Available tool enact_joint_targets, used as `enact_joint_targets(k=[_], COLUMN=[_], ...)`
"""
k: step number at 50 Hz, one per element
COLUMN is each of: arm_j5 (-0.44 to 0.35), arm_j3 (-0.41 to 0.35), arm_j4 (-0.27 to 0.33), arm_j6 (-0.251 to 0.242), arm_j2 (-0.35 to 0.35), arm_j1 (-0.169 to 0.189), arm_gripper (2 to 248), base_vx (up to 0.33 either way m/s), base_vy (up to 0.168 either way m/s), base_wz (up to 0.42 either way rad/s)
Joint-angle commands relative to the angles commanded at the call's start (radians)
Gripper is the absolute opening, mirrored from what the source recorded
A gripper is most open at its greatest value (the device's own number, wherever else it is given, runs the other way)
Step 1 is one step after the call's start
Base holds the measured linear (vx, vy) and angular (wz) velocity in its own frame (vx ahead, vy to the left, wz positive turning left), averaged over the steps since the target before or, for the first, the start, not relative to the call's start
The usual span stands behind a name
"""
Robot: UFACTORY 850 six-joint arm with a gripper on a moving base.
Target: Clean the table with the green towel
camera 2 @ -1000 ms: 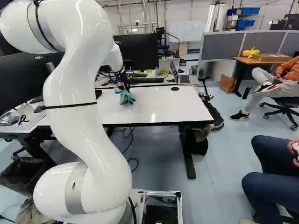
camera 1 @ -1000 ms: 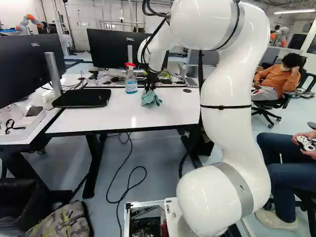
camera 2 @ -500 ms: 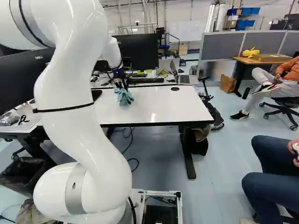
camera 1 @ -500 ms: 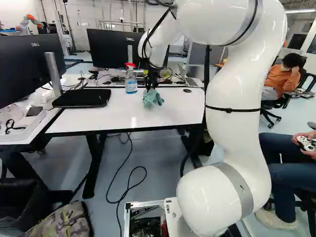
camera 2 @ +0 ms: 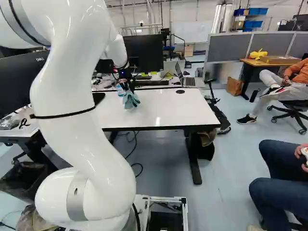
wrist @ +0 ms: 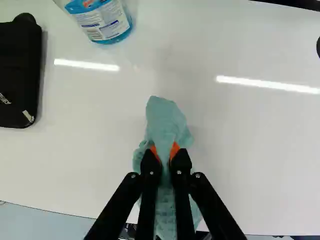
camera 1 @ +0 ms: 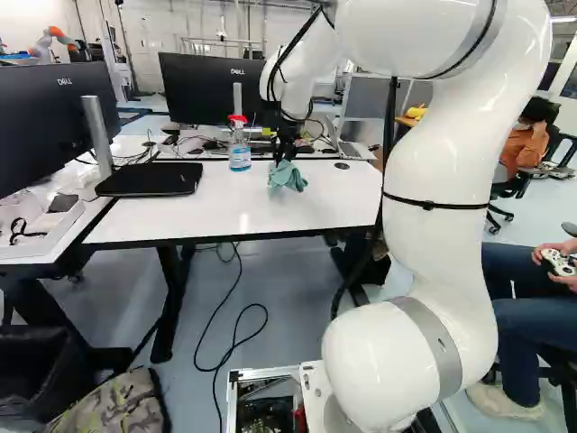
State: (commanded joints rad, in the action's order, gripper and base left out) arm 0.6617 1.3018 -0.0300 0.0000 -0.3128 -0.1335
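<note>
My gripper [camera 1: 286, 155] is over the white table [camera 1: 207, 216] in the left base view, with the green towel [camera 1: 288, 176] bunched beneath it. In the wrist view the gripper [wrist: 165, 156] is shut on the towel [wrist: 167, 122]; its orange pads pinch the cloth from two sides, and folds spread ahead of and under the fingers. The towel's lower part appears to rest on the tabletop, though exact contact cannot be told.
A spray bottle [camera 1: 240, 149] with blue liquid stands beyond the towel, to its left. A black case [camera 1: 151, 179] lies farther left near a monitor [camera 1: 207, 90]. A laptop [camera 2: 188, 81] sits behind the table. Another robot [camera 1: 52, 43] stands far back.
In the left base view my arm has shifted rightward, and the gripped towel has moved right across the table with it, away from the spray bottle. The base has not moved.
</note>
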Motion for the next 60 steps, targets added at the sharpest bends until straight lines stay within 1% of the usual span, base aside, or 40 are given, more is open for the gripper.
enact_joint_targets(k=[17,60], arm_j5=[0.0,-0.022], arm_j3=[-0.035,-0.04], arm_j4=[0.0,0.0], arm_j6=[0.0,0.0], arm_j2=[0.029,0.032], arm_j1=[0.055,0.199], arm_gripper=[37,37], base_vx=[0.0,0.0], base_vy=[0.0,0.0], base_wz=[0.0,0.0])
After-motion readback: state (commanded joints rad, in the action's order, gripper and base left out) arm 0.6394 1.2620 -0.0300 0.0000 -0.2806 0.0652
